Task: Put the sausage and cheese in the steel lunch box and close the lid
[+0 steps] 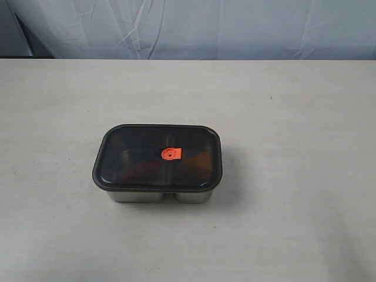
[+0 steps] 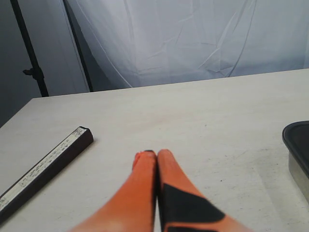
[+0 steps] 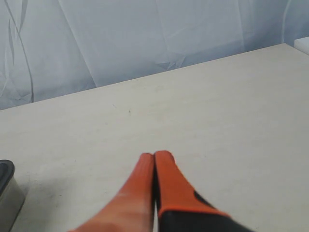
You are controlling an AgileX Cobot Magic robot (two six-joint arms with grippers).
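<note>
Exterior view: the lid (image 1: 157,157) sits flat on the box (image 1: 158,195), mid-table, its long axis running side to side, orange tab (image 1: 171,154) on top. The sausage and cheese? Only dim warm smudges show through that smoky lid, so I can't say for sure. Neither of my arms shows here. My left gripper (image 2: 155,153) is pinched fully closed, holding nothing, well above the table (image 2: 193,111), with the box off to my right. My right gripper (image 3: 153,155), same story: tips together, empty, box off to my left. Which arm is nearer, I can't tell. Looks finished to me.
</note>
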